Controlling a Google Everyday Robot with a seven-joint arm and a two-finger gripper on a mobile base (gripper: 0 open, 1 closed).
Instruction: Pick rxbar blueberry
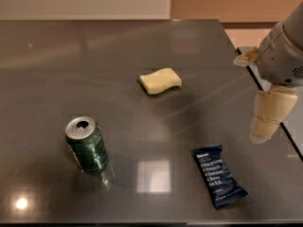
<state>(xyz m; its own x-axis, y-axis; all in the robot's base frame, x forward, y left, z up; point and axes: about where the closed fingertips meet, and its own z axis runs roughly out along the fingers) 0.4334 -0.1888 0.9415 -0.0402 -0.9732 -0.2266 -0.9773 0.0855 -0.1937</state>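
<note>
The rxbar blueberry is a flat dark navy wrapper with white text. It lies on the dark table at the front right, its long side running roughly front to back. My gripper hangs at the right edge of the view, above the table's right edge. It is up and to the right of the bar and apart from it. Nothing shows in its hold.
A green soda can stands upright at the front left. A pale yellow sponge lies near the table's middle. The table's right edge runs just under the gripper, with a pale floor beyond it.
</note>
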